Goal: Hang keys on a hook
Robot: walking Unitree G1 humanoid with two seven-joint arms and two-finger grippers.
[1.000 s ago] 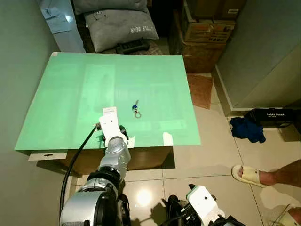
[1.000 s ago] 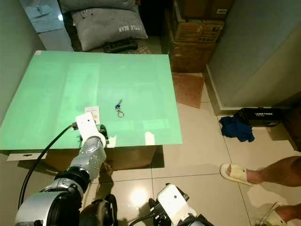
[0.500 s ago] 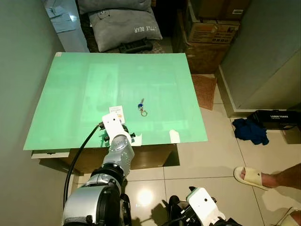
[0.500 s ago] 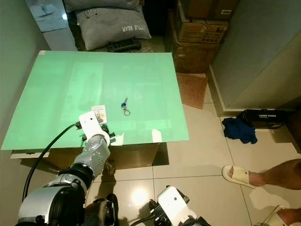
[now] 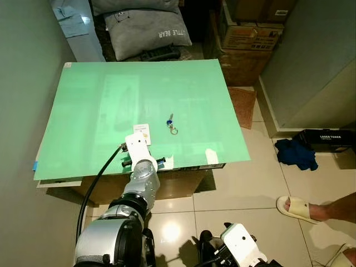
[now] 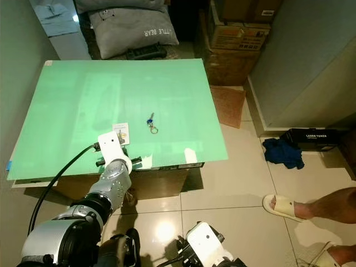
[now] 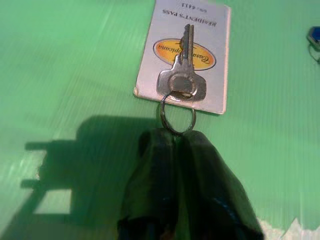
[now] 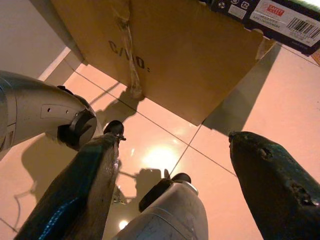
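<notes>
**Left gripper pinches the key ring at the near edge of the green table**

While our head cameras look down over the green table (image 5: pixel 111 111), we see the left gripper (image 7: pixel 176 137) reaching onto its near edge, beside a small white card (image 5: pixel 142 131). Through the left wrist camera, our two black fingers (image 7: pixel 155 165) are pressed together, with no gap between them, and they meet on the metal ring (image 7: pixel 177 116) of a silver key (image 7: pixel 182 82). That key lies flat across the card, over the card's yellow oval, with its blade pointing away from the gripper. We cannot tell for certain whether the ring is clamped between the fingertips or merely touched by them.

A second set of keys with a blue tag (image 5: pixel 171 124) lies on the table to the right of the card, apart from it.

Our right gripper (image 8: pixel 170 150) hangs low by the robot's body, its fingers spread wide and holding nothing; its wrist camera looks at the tiled floor (image 8: pixel 165 145) and the side of a cardboard box (image 8: pixel 175 50).

Beyond the table we see a grey pillow (image 5: pixel 146 33) and stacked cardboard cartons (image 5: pixel 250 39). On the floor to the right lie a blue cloth (image 5: pixel 293 153) and a black case (image 5: pixel 328 137), and a person's foot in a pale sandal (image 5: pixel 303 208) stands on the tiles.
</notes>
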